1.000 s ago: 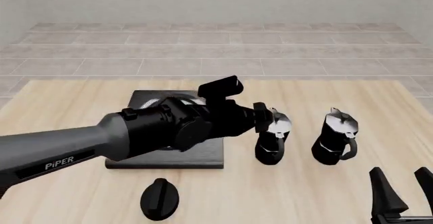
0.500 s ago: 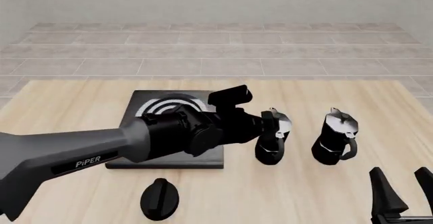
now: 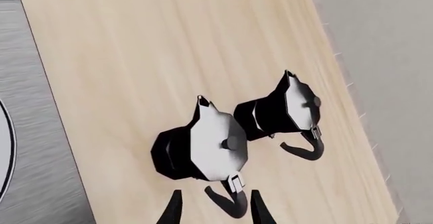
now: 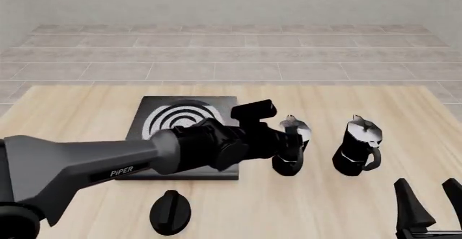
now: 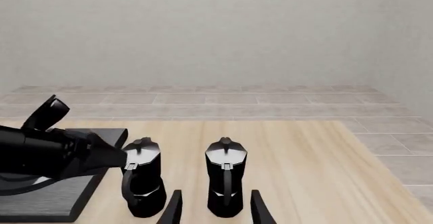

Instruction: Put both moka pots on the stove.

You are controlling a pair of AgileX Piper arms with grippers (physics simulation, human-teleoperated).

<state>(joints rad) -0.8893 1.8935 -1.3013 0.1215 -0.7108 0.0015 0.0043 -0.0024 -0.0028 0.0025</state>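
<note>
Two black faceted moka pots with silvery lids stand on the wooden table to the right of the stove (image 4: 155, 117), a black slab with a ringed burner. My left gripper (image 4: 291, 143) is open at the left moka pot (image 4: 289, 160). In the left wrist view its fingertips (image 3: 173, 211) flank that moka pot's (image 3: 203, 148) side handle without closing on it. The right moka pot (image 4: 356, 148) stands apart, untouched; it also shows in the left wrist view (image 3: 284, 112). My right gripper (image 4: 431, 198) is open near the table's front right edge, facing the right moka pot (image 5: 225, 181).
A flat black round knob (image 4: 170, 212) lies near the front edge, in front of the stove. My left arm (image 4: 108, 160) stretches across the stove's front half. The stove's edge (image 5: 47, 206) and left arm (image 5: 47, 150) show in the right wrist view.
My left arm has reached further right and lower toward the left moka pot, uncovering more of the burner. Both pots and my right gripper have not moved.
</note>
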